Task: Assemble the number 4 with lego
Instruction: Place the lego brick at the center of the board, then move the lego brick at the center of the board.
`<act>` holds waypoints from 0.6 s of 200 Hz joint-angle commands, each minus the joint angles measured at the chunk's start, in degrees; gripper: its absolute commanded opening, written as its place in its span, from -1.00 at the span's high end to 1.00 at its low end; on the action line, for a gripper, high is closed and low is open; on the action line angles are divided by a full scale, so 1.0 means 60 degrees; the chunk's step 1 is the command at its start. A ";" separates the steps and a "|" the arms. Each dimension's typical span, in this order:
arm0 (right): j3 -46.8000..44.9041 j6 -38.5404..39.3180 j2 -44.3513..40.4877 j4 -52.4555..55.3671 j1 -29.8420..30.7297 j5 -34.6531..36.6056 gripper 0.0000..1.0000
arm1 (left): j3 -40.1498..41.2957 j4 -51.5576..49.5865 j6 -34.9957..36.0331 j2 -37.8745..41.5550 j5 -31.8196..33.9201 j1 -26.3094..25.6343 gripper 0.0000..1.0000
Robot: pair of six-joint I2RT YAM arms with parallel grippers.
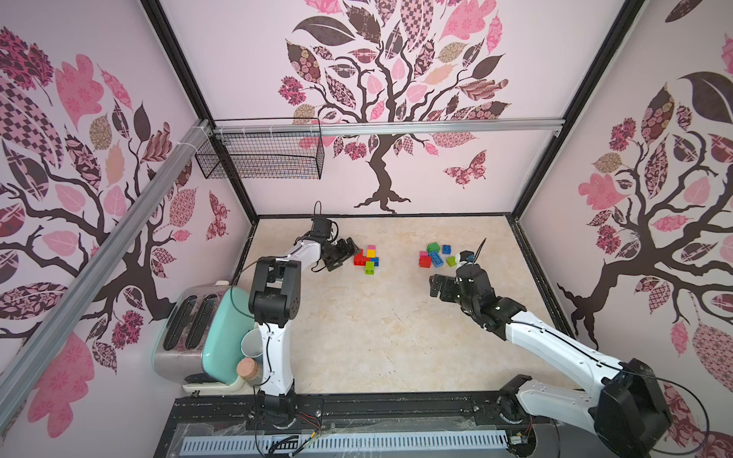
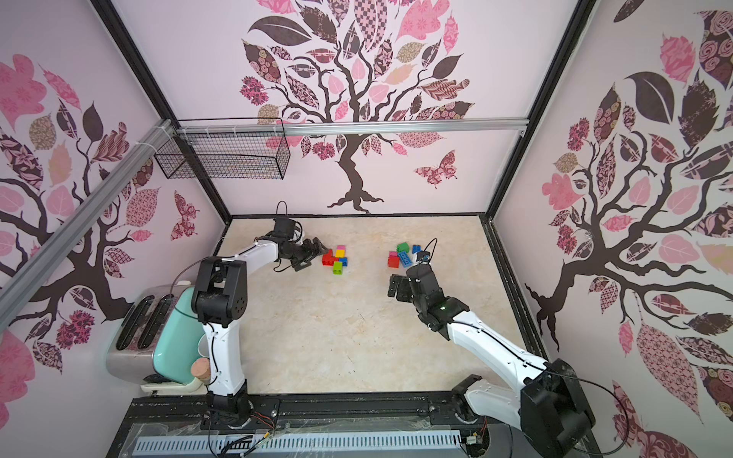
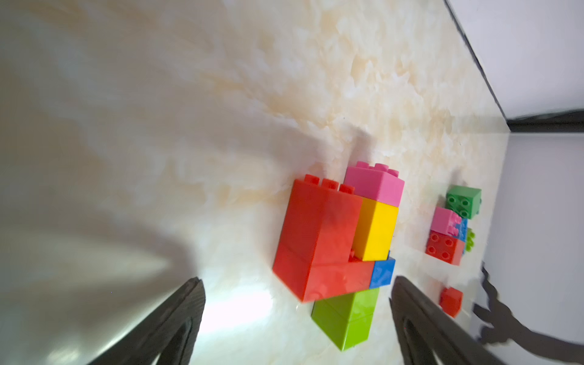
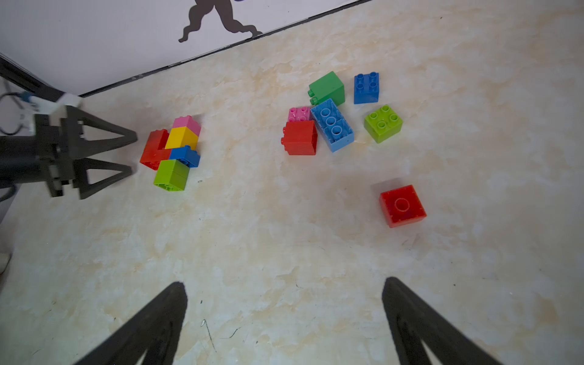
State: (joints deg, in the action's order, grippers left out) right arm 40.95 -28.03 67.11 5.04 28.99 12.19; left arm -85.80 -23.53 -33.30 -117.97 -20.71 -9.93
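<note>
With fingers spread and empty, my left gripper point(image 1: 348, 257) sits just beside the lego figure point(image 1: 368, 258) lying flat at its 3 o'clock in a top view, long axis 12-to-6, while my right gripper point(image 1: 435, 287), also spread, hovers farther off.

No readable text, label, brand, number or sign on any surface.

The left arm point(image 1: 275, 349) stretches forward, left gripper point(image 4: 133, 155) low, jaws spread. The right gripper point(image 1: 433, 287) hovers with jaws wide apart
</note>
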 commanded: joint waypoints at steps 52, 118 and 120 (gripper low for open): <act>0.1350 0.0025 0.2519 -0.0847 -0.3009 -0.3097 -0.96 | 0.3017 -0.0676 0.0817 0.4931 0.5833 -0.1852 -0.96; 0.4668 0.1304 0.6212 -0.0100 -0.4238 -0.4045 -0.55 | 0.5754 0.0335 0.0113 0.8705 0.7822 -0.2572 -0.96; 0.4764 0.1281 0.6322 -0.0105 -0.4292 -0.4179 -0.53 | 0.5857 0.0388 0.0133 0.8804 0.7836 -0.2576 -0.96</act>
State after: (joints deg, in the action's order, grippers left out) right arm 62.22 -22.50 98.02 2.85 6.35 -5.28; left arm -57.49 -25.69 -32.18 -70.78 20.78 -25.52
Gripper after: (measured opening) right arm 0.814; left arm 0.980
